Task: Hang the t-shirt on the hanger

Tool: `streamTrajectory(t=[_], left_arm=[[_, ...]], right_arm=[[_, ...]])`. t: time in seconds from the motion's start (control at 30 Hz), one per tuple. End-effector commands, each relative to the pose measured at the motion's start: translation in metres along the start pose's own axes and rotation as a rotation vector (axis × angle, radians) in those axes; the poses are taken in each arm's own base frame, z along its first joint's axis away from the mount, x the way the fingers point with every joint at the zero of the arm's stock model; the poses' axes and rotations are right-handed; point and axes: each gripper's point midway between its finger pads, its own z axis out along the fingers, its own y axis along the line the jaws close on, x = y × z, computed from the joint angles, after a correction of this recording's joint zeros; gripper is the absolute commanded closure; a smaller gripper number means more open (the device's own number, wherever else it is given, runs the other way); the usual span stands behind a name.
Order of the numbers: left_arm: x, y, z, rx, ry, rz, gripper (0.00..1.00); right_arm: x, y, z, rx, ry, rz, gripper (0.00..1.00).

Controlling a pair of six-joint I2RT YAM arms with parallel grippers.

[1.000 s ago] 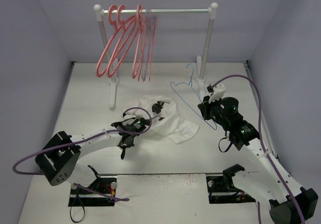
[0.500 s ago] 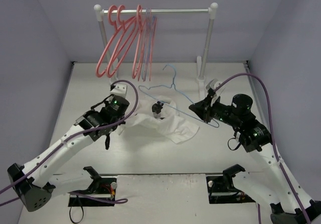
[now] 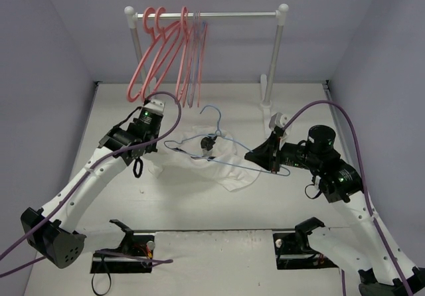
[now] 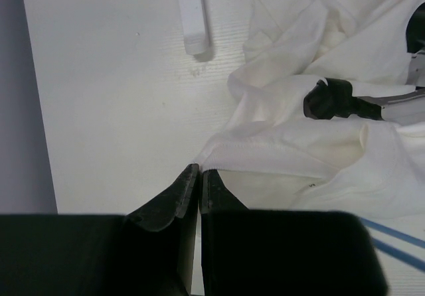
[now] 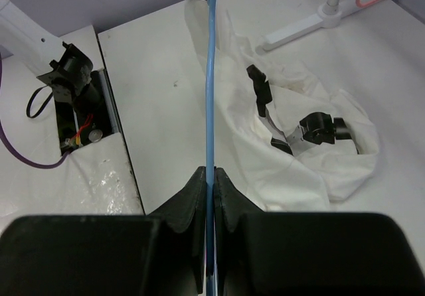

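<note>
T-shirt [image 3: 232, 166] hem pinched shut in left fingers [image 4: 176, 196], right fingers [image 5: 192, 203] clamp hanger [image 5: 212, 77]; hold hem taut, feed hanger tip into opening mid-frame.

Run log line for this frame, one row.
left claw shut on t-shirt hem | right claw shut on blue hanger | hanger above t-shirt, not yet inserted
</note>
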Motion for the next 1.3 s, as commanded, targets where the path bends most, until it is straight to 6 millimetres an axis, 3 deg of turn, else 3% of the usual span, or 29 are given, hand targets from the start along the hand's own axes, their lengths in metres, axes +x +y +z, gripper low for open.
streamTrajectory(t=[0.0, 0.33, 0.57, 0.73, 0.9, 0.97, 1.03, 1.13, 1.27], left_arm=[[-0.032, -0.007, -0.013, 0.081, -0.075, -0.015, 1.00], [-0.043, -0.026, -0.034, 0.234, -0.116, -0.027, 1.00], [-0.042, -0.037, -0.035, 0.287, -0.103, -0.046, 1.00], [-0.054, -0.045, -0.048, 0.351, -0.129, -0.071, 1.00], [-0.085, -0.041, -0.079, 0.394, -0.217, -0.115, 1.00], [-0.116, -0.032, -0.111, 0.417, -0.298, -0.143, 1.00], [-0.132, -0.029, -0.123, 0.423, -0.322, -0.150, 1.00], [-0.169, -0.015, -0.167, 0.444, -0.431, -0.181, 1.00], [-0.202, 0.020, -0.215, 0.388, -0.576, -0.234, 1.00]], right_arm=[[-0.026, 0.009, 0.003, -0.059, -0.058, -0.073, 1.00], [-0.025, 0.000, 0.021, -0.081, -0.020, -0.094, 1.00], [-0.024, -0.003, 0.035, -0.077, 0.005, -0.115, 1.00], [-0.028, -0.011, 0.043, -0.030, 0.013, -0.158, 1.00], [-0.057, -0.023, 0.047, 0.018, -0.038, -0.213, 1.00], [-0.093, -0.024, 0.048, 0.025, -0.124, -0.251, 1.00], [-0.120, -0.024, 0.049, 0.029, -0.199, -0.285, 1.00], [-0.171, -0.023, 0.048, 0.043, -0.317, -0.350, 1.00], [-0.216, -0.024, 0.042, 0.081, -0.390, -0.439, 1.00]])
